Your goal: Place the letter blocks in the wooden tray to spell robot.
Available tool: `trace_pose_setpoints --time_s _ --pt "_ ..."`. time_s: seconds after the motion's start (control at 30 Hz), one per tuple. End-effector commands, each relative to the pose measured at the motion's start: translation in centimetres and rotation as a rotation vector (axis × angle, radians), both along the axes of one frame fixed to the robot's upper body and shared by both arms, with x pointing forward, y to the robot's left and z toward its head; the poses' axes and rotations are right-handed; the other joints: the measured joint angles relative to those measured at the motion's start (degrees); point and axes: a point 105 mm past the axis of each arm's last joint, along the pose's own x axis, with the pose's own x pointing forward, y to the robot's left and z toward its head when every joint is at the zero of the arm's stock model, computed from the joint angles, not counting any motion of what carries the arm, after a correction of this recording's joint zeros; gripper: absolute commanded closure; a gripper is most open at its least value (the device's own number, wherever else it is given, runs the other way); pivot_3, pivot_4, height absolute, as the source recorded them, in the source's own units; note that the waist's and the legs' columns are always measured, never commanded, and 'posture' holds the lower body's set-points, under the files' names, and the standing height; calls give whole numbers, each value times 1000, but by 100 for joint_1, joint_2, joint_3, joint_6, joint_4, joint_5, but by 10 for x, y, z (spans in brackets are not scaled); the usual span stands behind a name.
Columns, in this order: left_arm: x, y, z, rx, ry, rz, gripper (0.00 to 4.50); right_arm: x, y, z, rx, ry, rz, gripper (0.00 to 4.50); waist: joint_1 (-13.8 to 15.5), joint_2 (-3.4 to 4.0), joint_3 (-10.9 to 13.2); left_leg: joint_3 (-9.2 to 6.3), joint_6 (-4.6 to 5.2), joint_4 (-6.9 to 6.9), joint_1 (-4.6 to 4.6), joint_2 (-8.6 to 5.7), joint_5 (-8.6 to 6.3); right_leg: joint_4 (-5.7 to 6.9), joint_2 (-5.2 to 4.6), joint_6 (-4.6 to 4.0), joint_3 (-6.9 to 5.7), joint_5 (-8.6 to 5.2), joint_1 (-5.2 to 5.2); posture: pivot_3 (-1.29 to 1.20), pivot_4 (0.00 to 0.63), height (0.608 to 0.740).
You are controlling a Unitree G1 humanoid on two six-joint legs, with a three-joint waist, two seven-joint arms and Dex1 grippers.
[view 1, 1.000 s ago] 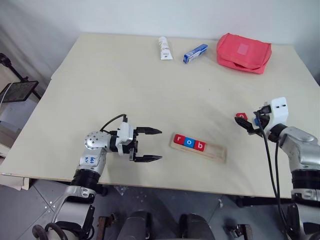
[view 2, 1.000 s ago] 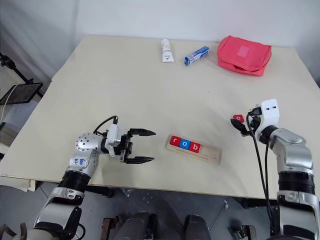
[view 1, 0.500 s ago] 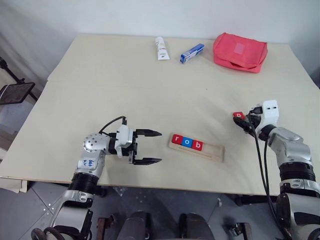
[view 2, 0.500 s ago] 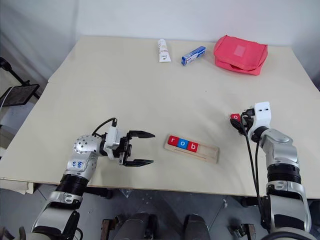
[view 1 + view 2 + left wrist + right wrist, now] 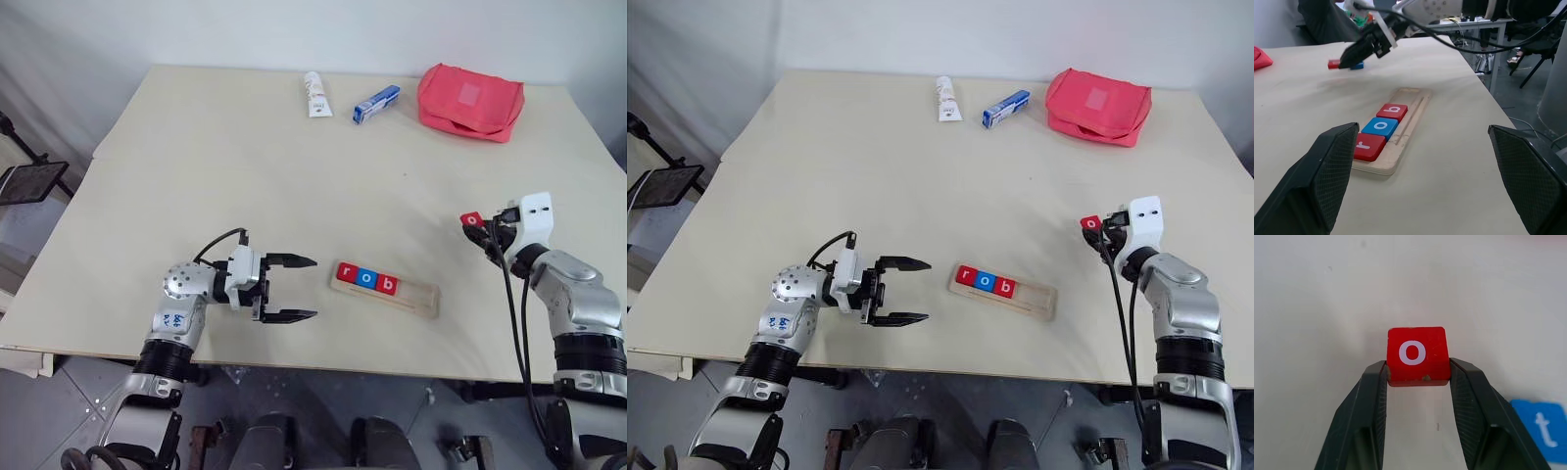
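— What is the room like?
— A pale table (image 5: 245,166) stands before a plain white wall (image 5: 294,29). The floor (image 5: 59,392) under it is grey.
— Any other furniture?
— A dark stand (image 5: 34,176) is beside the table. Behind, in the left wrist view, a desk (image 5: 1488,24) with cables.

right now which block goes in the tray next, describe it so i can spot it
Look at the right edge of the table, where the right end effector is shut on a small red block. It bears a white o; the blue t block lies on the table beside it.
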Motion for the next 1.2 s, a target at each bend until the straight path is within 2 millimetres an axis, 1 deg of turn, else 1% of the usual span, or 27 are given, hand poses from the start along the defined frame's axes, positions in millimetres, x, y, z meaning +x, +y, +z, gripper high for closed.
trace_pose_setpoints --time_s 0.03,0.17,0.2,0.3,0.43,0.53,0.73,0.93,1.0,1.03,1.2 --pt "2 -1 6 -14 -18 -9 0 -23 4 27 1 -77 -22 3059 21 0 0 -2 0 0 0 0 0 1 0 0 0 0 0 0 150 740" --pt "3 -1 5 -16 -16 -12 0 -50 9 27 12 -72 -65 3059 52 0 0 2 0 -1 -1 -2 0 -1 0 0 2 0 -1 0 150 740" --pt "4 0 5 -16 -14 -12 0 -60 11 25 16 -65 -87 3059 60 0 0 1 0 -1 1 -1 0 0 0 0 1 0 0 0 150 740" --pt "5 1 4 -13 -8 -14 0 -91 16 9 48 -28 -160 3059 118 0 0 -1 -1 -4 4 0 -1 3 2 0 4 0 -1 0 150 740" --pt "6 0 4 -14 -6 -19 0 -109 13 -11 76 29 -245 3059 118 0 0 7 0 -4 4 -8 0 3 1 0 16 0 -2 0 150 740" --pt "6 -1 4 -14 -7 -26 0 -114 10 -22 95 56 -289 3059 116 0 0 10 2 -4 12 -9 2 2 2 0 24 0 1 0 150 740" --pt "6 0 5 -11 -4 -34 0 -118 11 -34 123 83 -322 3059 103 2 -1 14 1 -7 13 -8 2 4 3 0 27 0 -2 0 150 740" --pt "5 2 4 -4 2 -35 0 -118 9 -38 131 87 -336 3059 103 2 -1 14 2 -6 13 -8 2 4 3 0 28 0 -2 0 150 740" --pt "5 3 3 -4 3 -32 0 -117 9 -40 130 92 -334 2331 103 2 -1 14 2 -6 13 -8 2 4 3 0 28 0 -2 0 150 740" --pt "5 3 3 -5 2 -31 0 -117 9 -41 128 94 -333 2059 102 2 -1 14 2 -6 13 -8 2 4 3 0 28 0 -2 0 150 740" --pt "4 3 3 -8 1 -26 0 -119 12 -41 121 90 -312 390 108 2 -1 13 2 -6 13 -9 2 4 3 0 28 0 -2 0 150 740"
